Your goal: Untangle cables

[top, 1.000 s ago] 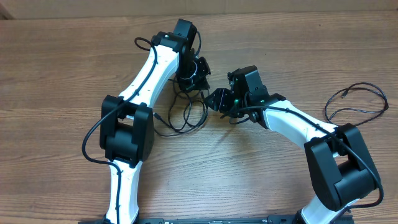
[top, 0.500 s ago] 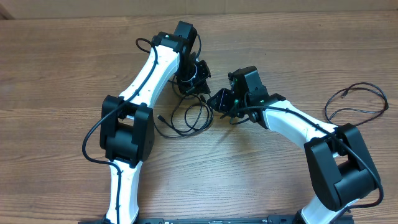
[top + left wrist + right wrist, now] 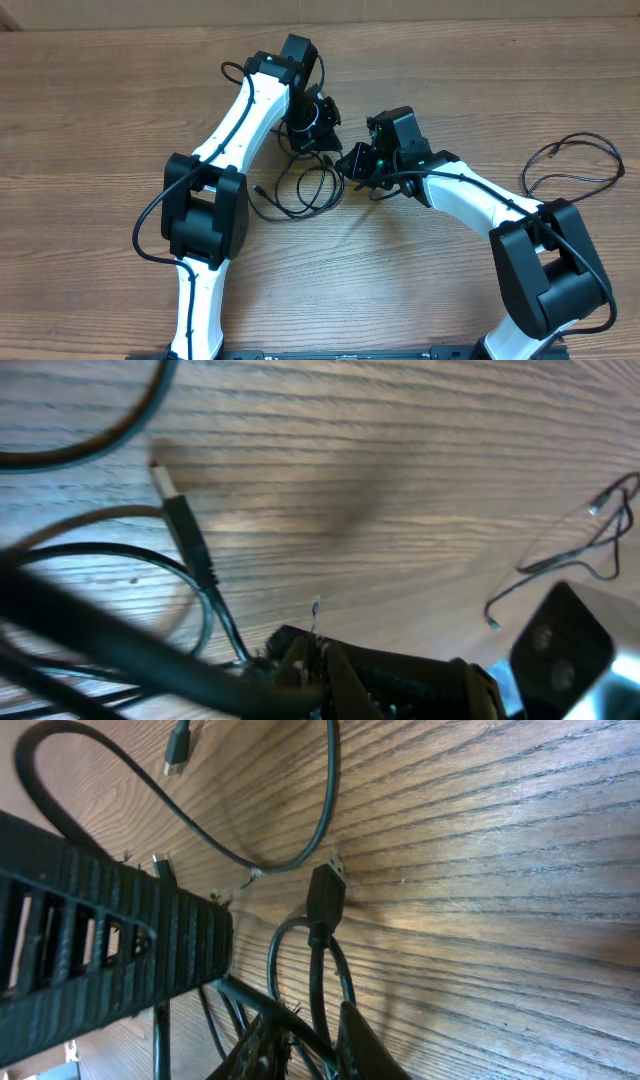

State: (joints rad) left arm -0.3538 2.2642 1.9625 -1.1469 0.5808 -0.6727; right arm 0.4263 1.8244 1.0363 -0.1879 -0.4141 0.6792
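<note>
Your right claw (image 3: 352, 163) has pinched in since a second ago and now nips a strand of the cables (image 3: 305, 190) between nearly closed fingertips; your left claw (image 3: 318, 132) is clenched on the same tangle; its loops lie on the table (image 3: 100, 120), at 6 o'clock from the left claw and 8 o'clock from the right; another cord (image 3: 575, 160) lies well apart at 3 o'clock.

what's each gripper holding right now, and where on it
The left gripper is shut on a strand of the cables at the tangle's far edge. The right gripper has a strand between its fingers; a firm grip cannot be told.
</note>
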